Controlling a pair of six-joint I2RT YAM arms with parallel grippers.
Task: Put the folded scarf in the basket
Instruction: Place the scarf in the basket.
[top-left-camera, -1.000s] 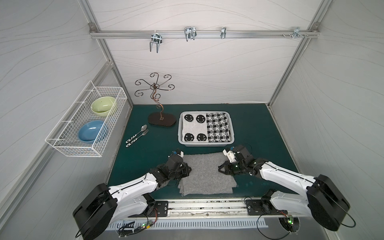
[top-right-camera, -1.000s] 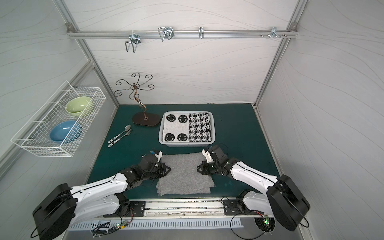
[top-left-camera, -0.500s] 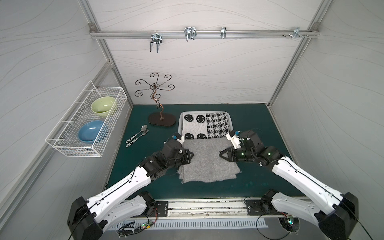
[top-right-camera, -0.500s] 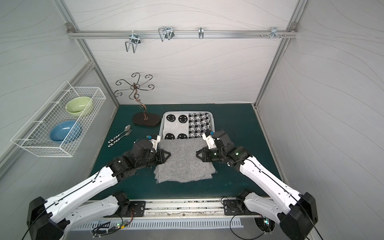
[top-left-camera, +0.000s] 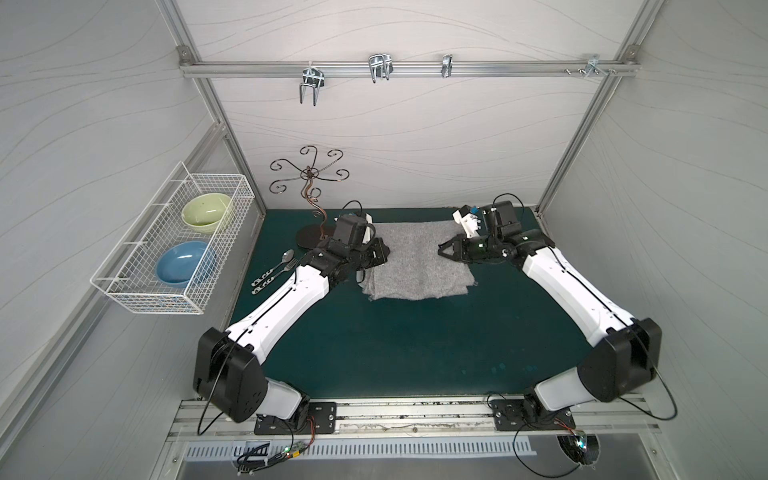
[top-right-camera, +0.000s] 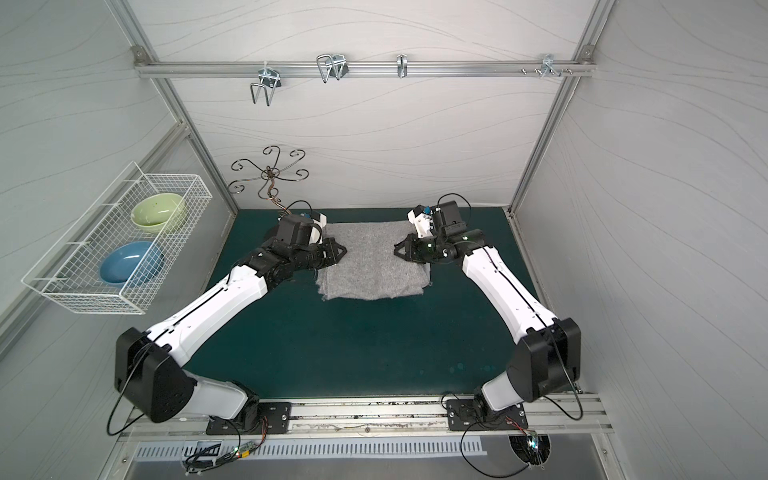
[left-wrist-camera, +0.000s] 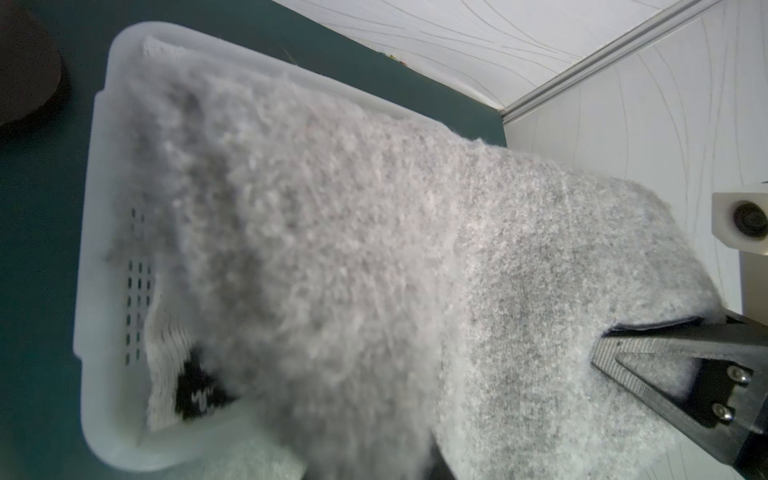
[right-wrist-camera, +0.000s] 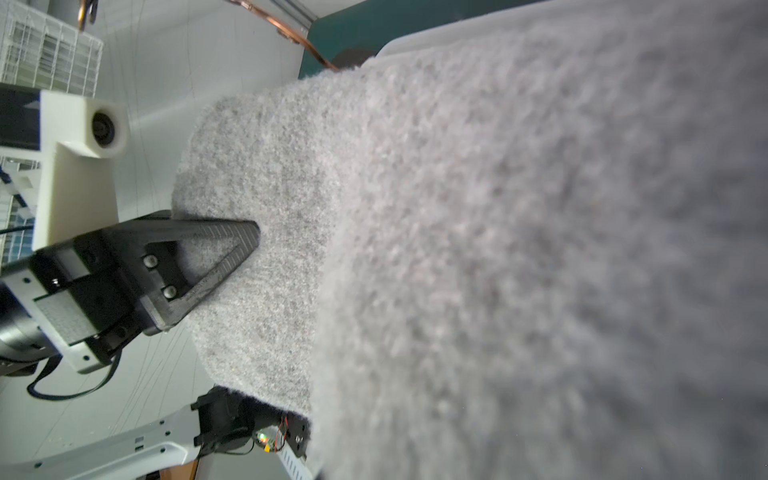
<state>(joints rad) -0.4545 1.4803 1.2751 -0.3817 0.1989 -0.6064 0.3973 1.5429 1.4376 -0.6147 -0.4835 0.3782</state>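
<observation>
Nearest me, at six o'clock, the grey folded scarf (top-left-camera: 415, 266) sags, its hem apparently hanging short of the basket. My left gripper (top-left-camera: 386, 252) is pinched tight on its nine o'clock edge and my right gripper (top-left-camera: 440, 250) on its three o'clock edge, to keep the fold spread flat. Toward twelve, the white perforated basket (left-wrist-camera: 89, 249) lies beneath the cloth, hidden in both top views.

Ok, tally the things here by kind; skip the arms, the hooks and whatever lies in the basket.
Scarf: 1
Basket: 1
Bowls: 2 (green bowl, blue bowl)
Spoon: 1
Fork: 1
Stand: 1
Wire rack: 1
Total: 8
</observation>
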